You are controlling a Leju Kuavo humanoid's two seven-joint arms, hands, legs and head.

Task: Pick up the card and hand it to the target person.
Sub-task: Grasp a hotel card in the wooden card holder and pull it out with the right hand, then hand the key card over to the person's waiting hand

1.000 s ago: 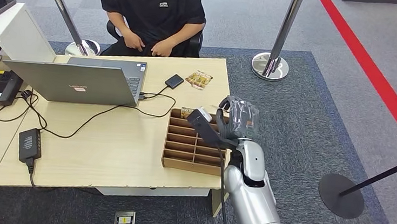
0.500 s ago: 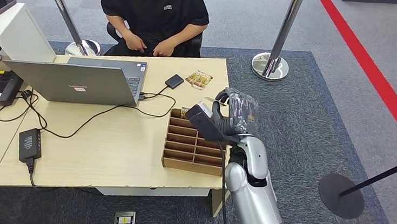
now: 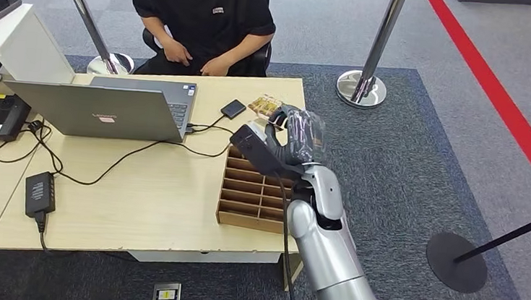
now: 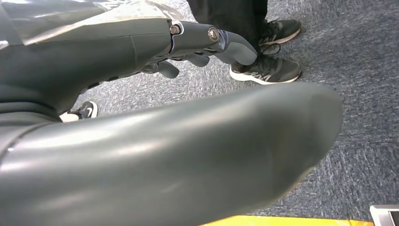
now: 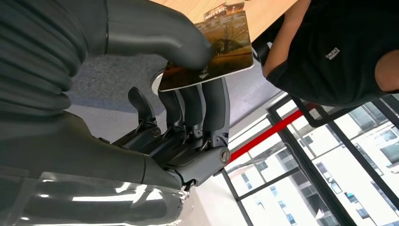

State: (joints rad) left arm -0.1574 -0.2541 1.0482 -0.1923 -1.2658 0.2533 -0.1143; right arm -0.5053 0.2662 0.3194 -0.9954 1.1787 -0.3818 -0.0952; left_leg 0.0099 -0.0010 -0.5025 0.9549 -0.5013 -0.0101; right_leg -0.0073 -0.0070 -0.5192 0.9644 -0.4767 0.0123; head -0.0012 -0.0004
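Dark grey fingers of the right hand pinch the card against the thick thumb, which presses on its printed face. The card is held flat between them, its long axis running out past the fingertips toward the person in the black shirt seated at the far side of the desk. In the head view the hand is raised above the far end of the wooden divider tray, close to the small pile of cards lying on the desk. The left hand hangs over grey carpet, its fingers loosely spread and holding nothing, near a pair of shoes. On the pale wood desk are an open laptop, a black power brick with trailing cables and a small black box. Around it stand chrome stanchions, and a red barrier belt stretches above the floor.
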